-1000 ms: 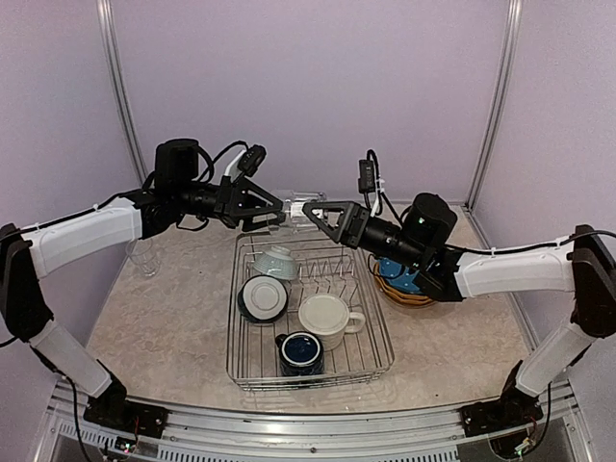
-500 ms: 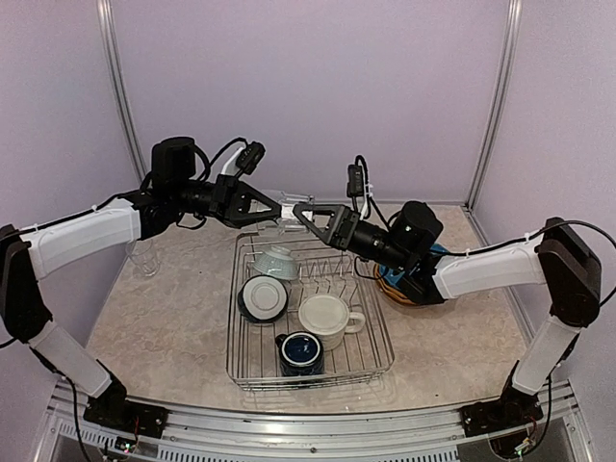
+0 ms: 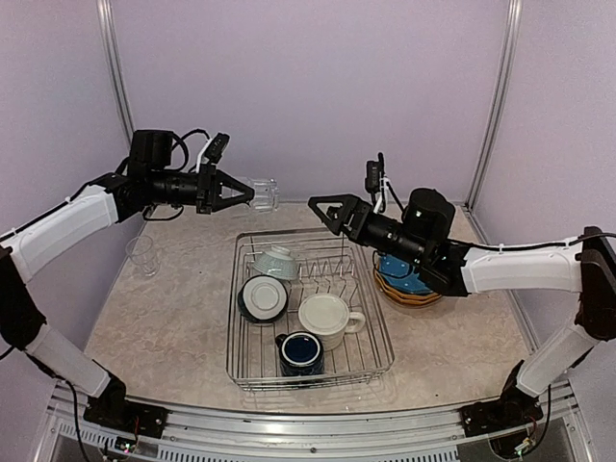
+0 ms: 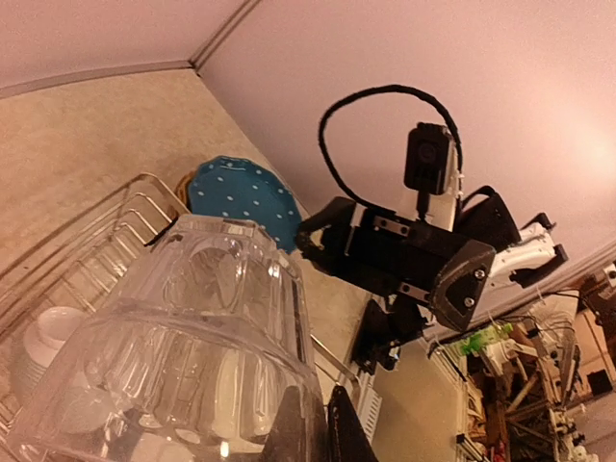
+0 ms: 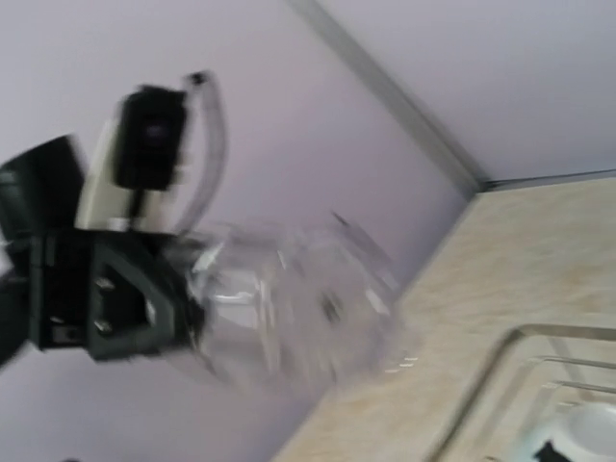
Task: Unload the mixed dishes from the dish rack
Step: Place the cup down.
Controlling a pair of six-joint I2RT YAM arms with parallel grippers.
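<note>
Pale stone bench (image 3: pixel 173 327) carries a silver wire dish rack (image 3: pixel 371 337). Above the rack's far left corner, the left hand (image 3: pixel 245 192) clamps a clear glass (image 3: pixel 263 193). The glass juts beyond the fingertips, lying sideways with its long axis level, and points toward the right hand (image 3: pixel 322 214), whose fingers are spread wide and empty.

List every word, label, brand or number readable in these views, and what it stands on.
None can be read.
The clear glass, the blue dotted plate and the dish rack carry no print.
The background clutter in the left wrist view is too small and blurred to read.
</note>
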